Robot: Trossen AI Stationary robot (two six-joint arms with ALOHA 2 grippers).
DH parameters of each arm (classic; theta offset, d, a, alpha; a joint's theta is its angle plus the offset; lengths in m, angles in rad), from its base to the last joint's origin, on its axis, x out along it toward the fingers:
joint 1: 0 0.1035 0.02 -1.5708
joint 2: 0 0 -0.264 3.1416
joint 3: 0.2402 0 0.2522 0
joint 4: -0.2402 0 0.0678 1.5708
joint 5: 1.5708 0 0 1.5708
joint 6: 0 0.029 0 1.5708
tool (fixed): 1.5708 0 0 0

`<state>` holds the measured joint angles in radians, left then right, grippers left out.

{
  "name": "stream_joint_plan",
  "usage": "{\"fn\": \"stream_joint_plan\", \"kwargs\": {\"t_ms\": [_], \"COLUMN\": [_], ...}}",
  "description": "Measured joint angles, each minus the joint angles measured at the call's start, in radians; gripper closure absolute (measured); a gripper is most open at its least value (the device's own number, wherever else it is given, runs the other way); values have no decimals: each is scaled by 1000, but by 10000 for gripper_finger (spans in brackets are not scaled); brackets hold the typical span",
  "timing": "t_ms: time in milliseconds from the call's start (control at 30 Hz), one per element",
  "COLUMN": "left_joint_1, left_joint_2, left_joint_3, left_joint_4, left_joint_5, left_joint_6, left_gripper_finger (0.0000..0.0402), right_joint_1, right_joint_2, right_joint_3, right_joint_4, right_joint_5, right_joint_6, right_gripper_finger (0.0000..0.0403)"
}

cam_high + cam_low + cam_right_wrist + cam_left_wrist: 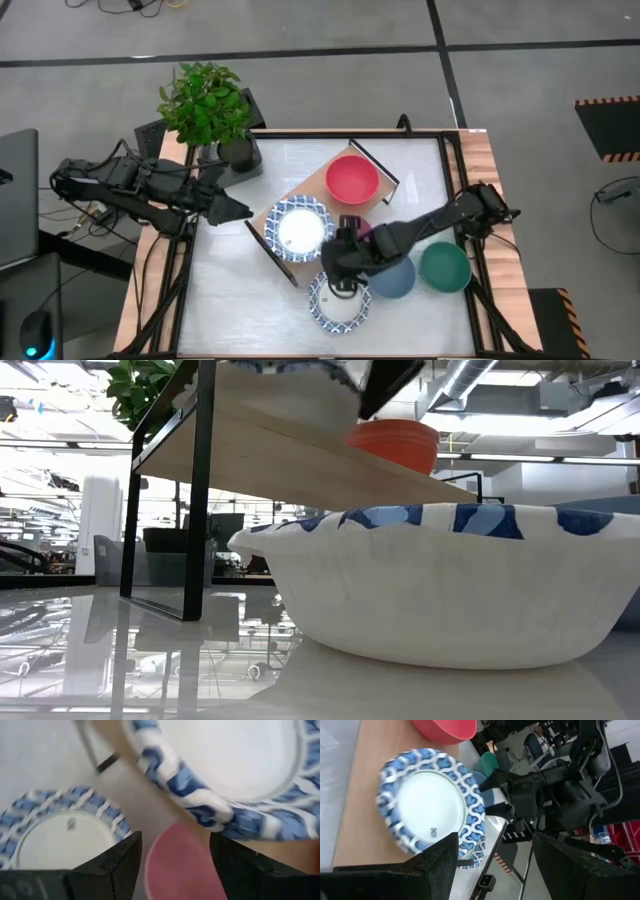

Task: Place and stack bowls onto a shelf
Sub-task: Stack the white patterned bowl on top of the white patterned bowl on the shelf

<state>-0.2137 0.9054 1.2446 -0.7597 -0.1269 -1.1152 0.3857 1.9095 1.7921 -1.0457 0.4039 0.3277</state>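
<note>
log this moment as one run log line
left gripper: open, beside patterned bowl on shelf | right gripper: open, over pink bowl | red bowl: on shelf

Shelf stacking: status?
Left gripper open beside the shelf. Right gripper open above pink bowl. Red bowl and another patterned bowl shelved.

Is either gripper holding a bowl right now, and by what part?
Nothing is held. The left gripper is open beside the shelf; the right gripper is open over the pink bowl.
</note>
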Motion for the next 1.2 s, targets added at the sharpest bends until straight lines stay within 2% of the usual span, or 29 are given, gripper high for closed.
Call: {"fn": "stream_joint_plan", "kwargs": {"t_ms": [233,533,633,867,933,1067,1200], "left_joint_1": [-15,-125,-182,-308,-336,-391,-436], "left_joint_2": [-1,0,8,56,77,117,159], "left_joint_3": [0,0,0,0,0,0,0], "left_joint_4": [0,38,80,102,101,109,146], "left_joint_5": [-17,-18,-48,-127,-132,-159,-183], "left_joint_6": [28,115,125,117,111,110,110], "left_gripper_finger": [164,164,164,164,164,164,164], "right_joint_1": [-38,103,161,241,279,352,382], "right_joint_2": [0,-14,-9,-7,-6,-5,-7], "right_joint_3": [0,0,0,0,-6,-58,-98], "right_joint_4": [7,6,-7,-182,-181,-72,-19], "right_joint_5": [-115,-213,-204,-192,-188,-144,-81], "right_joint_6": [1,72,109,343,354,305,266], "right_gripper_finger": [143,143,143,143,143,143,143]}}
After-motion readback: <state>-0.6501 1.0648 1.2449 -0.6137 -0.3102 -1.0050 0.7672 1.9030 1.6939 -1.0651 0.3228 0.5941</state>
